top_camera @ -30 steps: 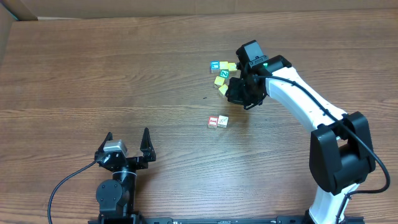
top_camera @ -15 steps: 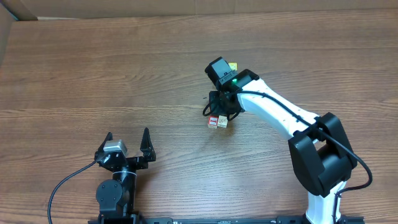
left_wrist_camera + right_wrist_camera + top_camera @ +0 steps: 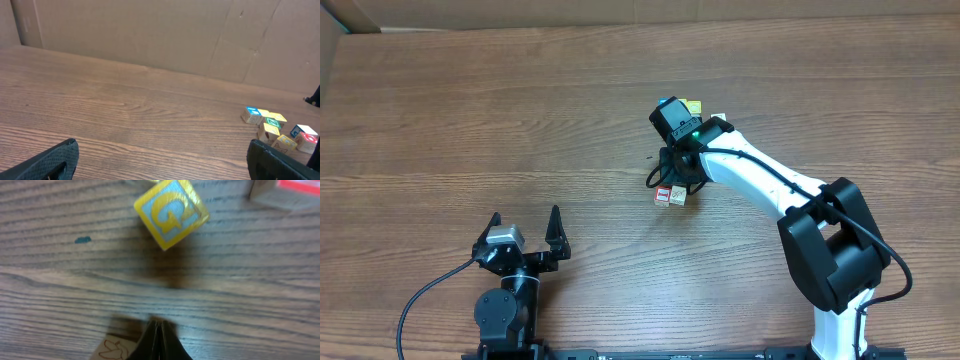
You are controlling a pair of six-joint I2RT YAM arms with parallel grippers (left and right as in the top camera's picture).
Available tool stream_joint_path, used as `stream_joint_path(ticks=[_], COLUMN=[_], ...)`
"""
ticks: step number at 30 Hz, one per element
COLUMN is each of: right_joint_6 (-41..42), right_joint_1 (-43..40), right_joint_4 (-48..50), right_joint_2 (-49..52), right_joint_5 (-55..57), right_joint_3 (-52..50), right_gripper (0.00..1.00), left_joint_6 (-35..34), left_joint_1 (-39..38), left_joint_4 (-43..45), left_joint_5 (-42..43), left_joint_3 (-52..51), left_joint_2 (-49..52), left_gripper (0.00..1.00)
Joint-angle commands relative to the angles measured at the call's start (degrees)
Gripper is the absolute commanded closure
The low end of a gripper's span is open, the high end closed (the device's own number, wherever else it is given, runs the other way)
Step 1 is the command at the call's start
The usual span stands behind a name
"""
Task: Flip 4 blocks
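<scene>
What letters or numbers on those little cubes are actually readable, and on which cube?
"G": yellow letter on the yellow-framed cube, right wrist view.
Red-marked block at that view's edge: cut off, unreadable.
Pale block at the bottom edge: a line drawing, no letters.
Cluster of cubes, left wrist view: marks too small to read.

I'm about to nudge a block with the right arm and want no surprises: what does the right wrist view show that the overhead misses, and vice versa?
Only the right wrist: a yellow-framed block with a G just beyond the shut right gripper; in the overhead the arm seems to cover it. Only the overhead: the left gripper, open and far from the blocks, and the whole right arm. Both: the pale block with a line drawing beside the right fingertips, on the wooden table.
</scene>
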Motion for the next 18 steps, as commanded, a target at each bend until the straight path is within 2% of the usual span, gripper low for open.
stream_joint_path(ticks=[1,18], right_joint_6=[0.9,0.9], right_joint_1=[-0.1,-0.1], right_joint_4=[-0.5,-3.9], right_joint_2=[1.0,0.9], right_joint_5=[-3.4,-6.8], right_joint_3=[-0.3,-0.3], right_gripper=[0.96,0.96], left_joint_6=[1.1,1.1], left_joint_1=[-0.4,-0.4], left_joint_4=[0.1,0.1], left_joint_5=[0.7,0.7], left_joint_3=[-0.2,-0.2], left_joint_2=[-0.5,-0.5], left_gripper=[0.0,0.0])
